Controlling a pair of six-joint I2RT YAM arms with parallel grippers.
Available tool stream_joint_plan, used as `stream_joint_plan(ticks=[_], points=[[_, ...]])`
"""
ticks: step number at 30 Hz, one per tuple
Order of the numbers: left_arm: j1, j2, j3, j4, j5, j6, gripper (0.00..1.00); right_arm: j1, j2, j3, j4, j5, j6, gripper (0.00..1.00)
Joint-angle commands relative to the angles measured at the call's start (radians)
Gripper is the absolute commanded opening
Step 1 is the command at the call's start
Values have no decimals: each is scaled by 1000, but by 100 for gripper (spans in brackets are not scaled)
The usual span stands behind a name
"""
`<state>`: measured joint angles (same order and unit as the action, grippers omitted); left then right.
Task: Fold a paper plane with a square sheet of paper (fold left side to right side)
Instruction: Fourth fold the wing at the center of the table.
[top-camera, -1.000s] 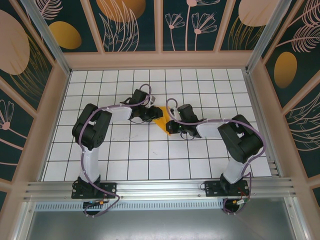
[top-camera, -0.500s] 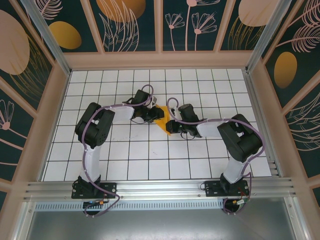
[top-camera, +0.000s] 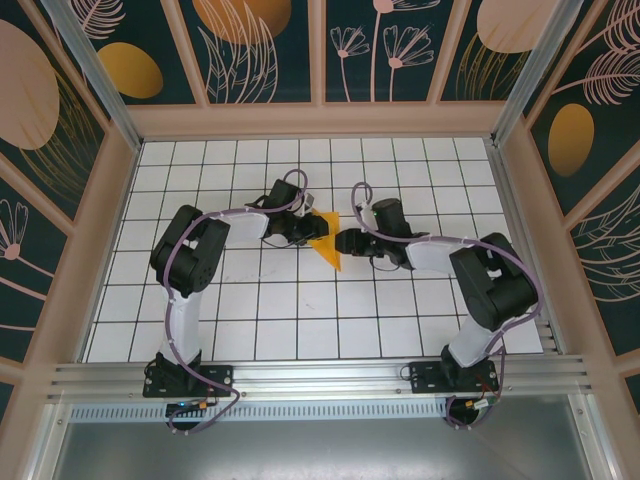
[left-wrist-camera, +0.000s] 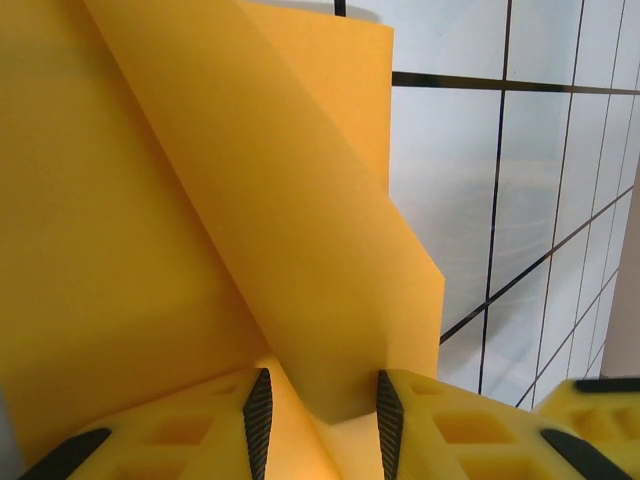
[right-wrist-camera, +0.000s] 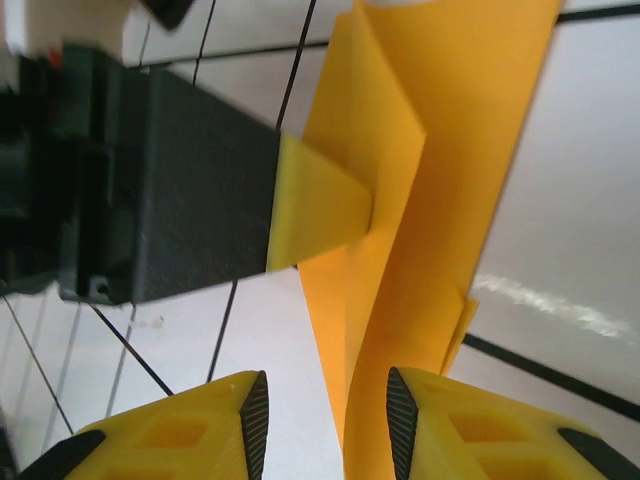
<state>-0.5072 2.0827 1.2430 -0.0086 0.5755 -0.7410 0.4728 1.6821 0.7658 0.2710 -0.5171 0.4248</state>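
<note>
- Since a moment ago, the right gripper (top-camera: 347, 242) has let go and risen a little. It was clamped over the orange paper (top-camera: 326, 243) and now sits just beside the paper's right edge.
- Its jaws stand spread. From its wrist, the paper's edge runs down into the gap between the pads, and I can't see either pad squeezing it.
- The left gripper (top-camera: 303, 229) hasn't shifted and is at the paper's left side. Its jaws are partly spread, and a raised flap of the sheet stands up in the gap between them.
- From the right wrist, one left fingertip (right-wrist-camera: 318, 205) presses against the upright flap. My guess is it's steadying the fold so it doesn't spring open.
- The paper is already a creased, pointed shape near the middle of the tiled table (top-camera: 300, 320), with its tip aimed toward the arm bases.
- I'd judge the fold only half set. The flap is up rather than flat and wants pressing down next.
</note>
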Motion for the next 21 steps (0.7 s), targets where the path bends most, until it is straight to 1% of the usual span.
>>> stream_joint_plan(ticks=[1,6,14,21], points=[[-7,25,-1,-56,-34,24,37,-39,6,36,32,-76,42,40],[-6,23,-5,-54,-36,23,37,-57,109,145,-15,-111,56,40],[-7,19,-9,-50,-36,22,37,-59,213,208,-10,-135,81,38],[-7,19,-9,-51,-34,22,37,-59,255,226,-21,-153,78,28]])
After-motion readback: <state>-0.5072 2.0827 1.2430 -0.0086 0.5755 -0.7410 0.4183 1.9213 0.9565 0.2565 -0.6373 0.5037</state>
